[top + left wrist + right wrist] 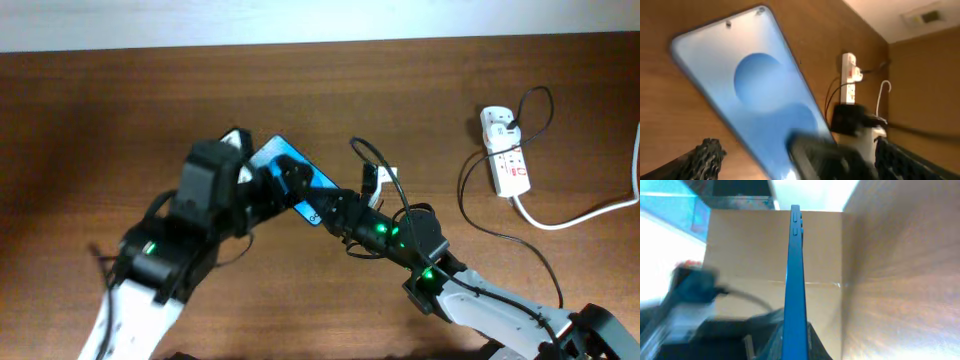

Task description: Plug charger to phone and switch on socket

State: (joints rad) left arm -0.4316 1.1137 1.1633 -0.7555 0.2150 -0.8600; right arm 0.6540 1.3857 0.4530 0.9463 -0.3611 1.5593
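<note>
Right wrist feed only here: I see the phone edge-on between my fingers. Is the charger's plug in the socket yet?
Observer: Overhead, a black plug head sits on the far end of the socket, with thin cable looping off it.
Operator: Is the left gripper holding anything?
Observer: No. Its own camera shows its fingers wide apart, not closed on the phone.
Operator: Is the screen on?
Observer: Yes, it glows blue, facing the left wrist camera.
</note>
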